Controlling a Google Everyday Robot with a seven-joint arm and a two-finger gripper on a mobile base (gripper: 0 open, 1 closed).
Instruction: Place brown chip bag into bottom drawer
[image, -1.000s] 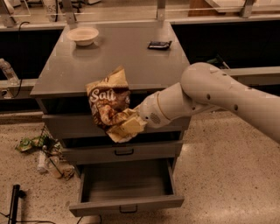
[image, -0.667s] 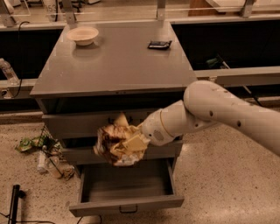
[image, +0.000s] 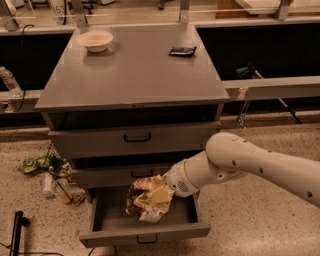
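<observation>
Tan crumpled foil: the brown chip bag (image: 142, 207) is clamped in the tool (image: 158, 195), bunched just left of and below it, over the pulled-out bottom drawer (image: 145, 233) (grey floor showing beneath), presumably held low for a short release.

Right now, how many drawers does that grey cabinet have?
3. The top drawer sits under the cabinet top, the middle drawer is below it, and the bottom drawer is pulled open, with the end effector holding the brown chip bag over it.
</observation>
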